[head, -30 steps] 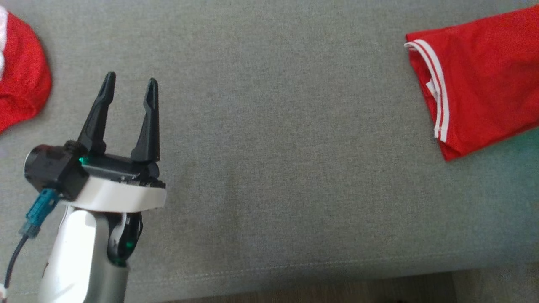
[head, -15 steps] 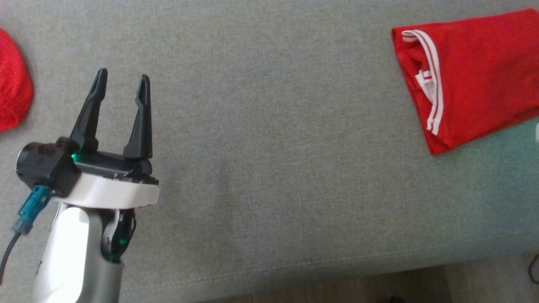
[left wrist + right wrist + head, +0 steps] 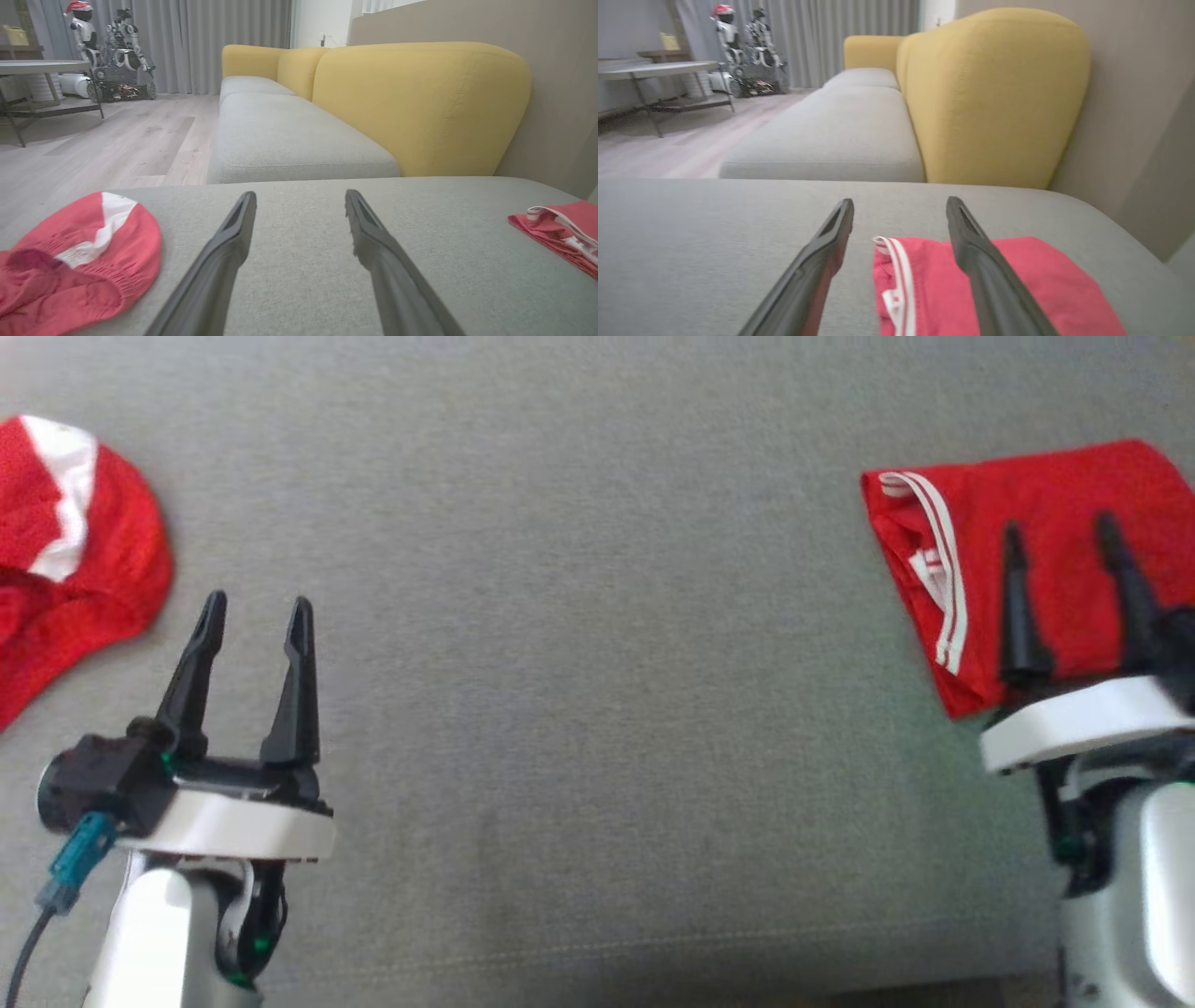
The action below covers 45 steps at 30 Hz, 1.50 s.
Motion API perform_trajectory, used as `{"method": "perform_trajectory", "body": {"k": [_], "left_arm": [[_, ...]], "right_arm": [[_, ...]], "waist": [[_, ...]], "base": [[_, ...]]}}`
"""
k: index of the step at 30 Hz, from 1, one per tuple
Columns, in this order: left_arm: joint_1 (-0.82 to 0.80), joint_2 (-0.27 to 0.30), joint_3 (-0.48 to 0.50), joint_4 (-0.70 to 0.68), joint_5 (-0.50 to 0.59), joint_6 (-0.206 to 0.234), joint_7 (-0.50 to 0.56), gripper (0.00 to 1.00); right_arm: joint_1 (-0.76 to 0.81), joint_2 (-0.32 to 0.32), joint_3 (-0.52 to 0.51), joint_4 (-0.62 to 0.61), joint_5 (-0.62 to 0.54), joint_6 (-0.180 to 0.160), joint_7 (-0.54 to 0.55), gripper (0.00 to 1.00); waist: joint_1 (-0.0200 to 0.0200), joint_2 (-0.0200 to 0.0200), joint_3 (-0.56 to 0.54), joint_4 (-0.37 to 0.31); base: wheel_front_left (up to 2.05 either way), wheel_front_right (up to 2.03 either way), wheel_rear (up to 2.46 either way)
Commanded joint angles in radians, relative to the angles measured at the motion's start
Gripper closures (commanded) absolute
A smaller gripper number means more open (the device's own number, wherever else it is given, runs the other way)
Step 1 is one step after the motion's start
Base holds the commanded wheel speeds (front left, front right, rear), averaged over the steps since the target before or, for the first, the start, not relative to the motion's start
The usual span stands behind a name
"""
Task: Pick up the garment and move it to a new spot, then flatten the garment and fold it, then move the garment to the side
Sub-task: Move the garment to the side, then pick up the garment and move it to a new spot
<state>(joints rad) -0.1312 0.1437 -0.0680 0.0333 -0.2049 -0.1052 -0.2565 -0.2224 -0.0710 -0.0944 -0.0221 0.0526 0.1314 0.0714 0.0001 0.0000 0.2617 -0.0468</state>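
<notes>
Grey seat (image 3: 597,663) runs across my front, with a yellow backrest (image 3: 420,102) behind it. My left gripper (image 3: 259,602) has its jaws apart and empty, held over bare seat near the front edge. My right gripper (image 3: 1059,523) also has its jaws apart and empty, fingers pointing across the garment (image 3: 980,504). I cannot tell whether they touch it. I note the garment folded flat at the seat's right end, white-striped hem toward centre. A crumpled red cloth (image 3: 84,560) lies at the left end.
</notes>
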Motion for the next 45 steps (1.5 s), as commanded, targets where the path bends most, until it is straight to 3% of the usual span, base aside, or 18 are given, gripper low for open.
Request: {"method": "perform_trajectory", "body": {"k": [1, 10, 24, 45], "left_arm": [[-0.003, 0.014, 0.042, -0.026, 0.004, 0.008, -0.005, 0.00], [0.071, 0.025, 0.036, -0.003, 0.011, 0.018, 0.000, 0.00], [0.171, 0.023, 0.011, -0.004, 0.013, 0.041, 0.028, 0.00], [0.216, 0.024, -0.007, -0.049, 0.009, 0.075, 0.060, 0.00]], "right_arm": [[-0.004, 0.006, 0.046, -0.030, 0.007, -0.001, -0.019, 0.00], [0.057, 0.020, 0.126, 0.054, 0.031, -0.001, -0.075, 0.00], [0.191, 0.021, 0.131, 0.056, 0.068, -0.001, -0.083, 0.00], [0.245, 0.021, 0.120, 0.018, 0.079, -0.001, -0.063, 0.00]], "waist": [[-0.0001, 0.0000, -0.035, 0.034], [-0.0001, 0.0000, -0.129, 0.091], [-0.0001, 0.0000, -0.240, 0.088], [-0.0001, 0.0000, -0.271, 0.088]], "base": [[0.00, 0.00, 0.00], [0.00, 0.00, 0.00], [0.00, 0.00, 0.00], [0.00, 0.00, 0.00]]}}
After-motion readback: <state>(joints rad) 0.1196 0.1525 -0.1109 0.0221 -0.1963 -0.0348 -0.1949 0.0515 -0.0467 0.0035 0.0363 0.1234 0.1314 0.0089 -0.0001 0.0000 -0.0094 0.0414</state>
